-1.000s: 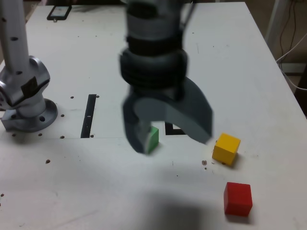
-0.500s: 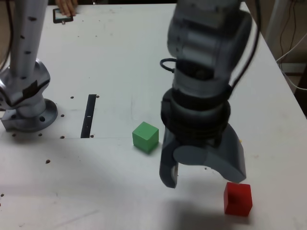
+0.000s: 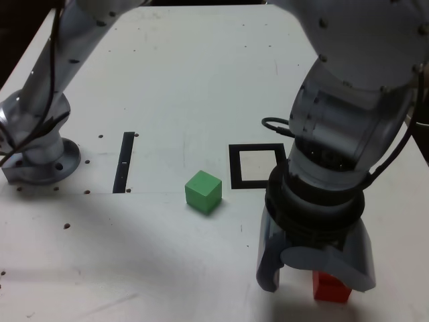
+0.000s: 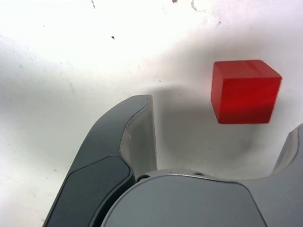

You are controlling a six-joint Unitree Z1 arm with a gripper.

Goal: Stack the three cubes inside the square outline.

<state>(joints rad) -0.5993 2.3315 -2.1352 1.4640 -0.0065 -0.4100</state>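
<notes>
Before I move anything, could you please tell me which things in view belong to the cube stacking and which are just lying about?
Part of the job:
- red cube
- green cube
- black square outline
- gripper

Just lying about:
- thin black straight strip

This looks like a lab or a robotics test bench, though the room beyond it barely shows. A jointed metallic arm (image 3: 342, 114) reaches over a broad white desk (image 3: 167, 80), its round base (image 3: 41, 161) set near the desk's left edge in the exterior view. A dark cable (image 3: 395, 157) runs loose along the arm's outside. The desk's top is plain and hard, dotted with small dark marks and scuffs, and it carries flat black markings: a straight strip (image 3: 124, 162) and a square outline (image 3: 235, 168) with a white centre. Plain coloured blocks, one green (image 3: 203, 192) and one red (image 4: 248, 97), sit out on it like test pieces.
</notes>
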